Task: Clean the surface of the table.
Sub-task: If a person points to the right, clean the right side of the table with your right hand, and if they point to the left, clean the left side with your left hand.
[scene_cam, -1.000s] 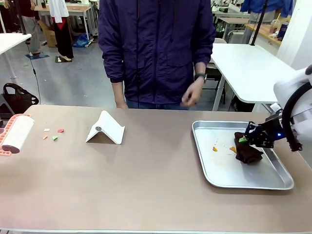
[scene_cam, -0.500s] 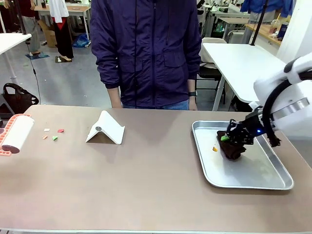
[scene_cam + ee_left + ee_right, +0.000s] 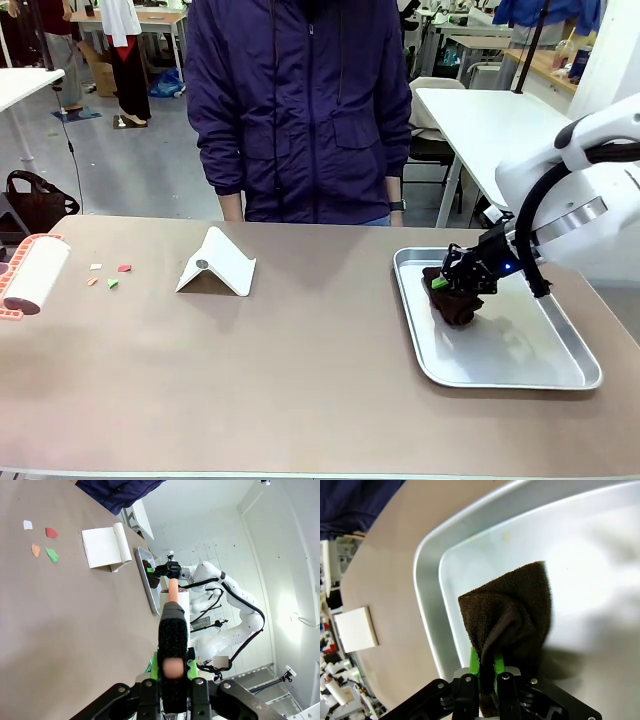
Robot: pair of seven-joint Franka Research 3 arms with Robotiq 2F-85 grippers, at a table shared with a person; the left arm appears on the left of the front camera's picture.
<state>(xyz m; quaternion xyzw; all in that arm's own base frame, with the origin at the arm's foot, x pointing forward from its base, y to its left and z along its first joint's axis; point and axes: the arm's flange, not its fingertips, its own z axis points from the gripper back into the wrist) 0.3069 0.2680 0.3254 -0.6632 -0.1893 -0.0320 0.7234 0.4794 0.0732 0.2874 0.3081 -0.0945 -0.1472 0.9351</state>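
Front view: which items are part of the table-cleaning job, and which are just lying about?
Job:
- table
- brown cloth, gripped by the right gripper in the metal tray
- lint roller, held by the left gripper
- coloured scraps on the table

Lying about:
- white folded stand
- black bag on the floor
- white side table
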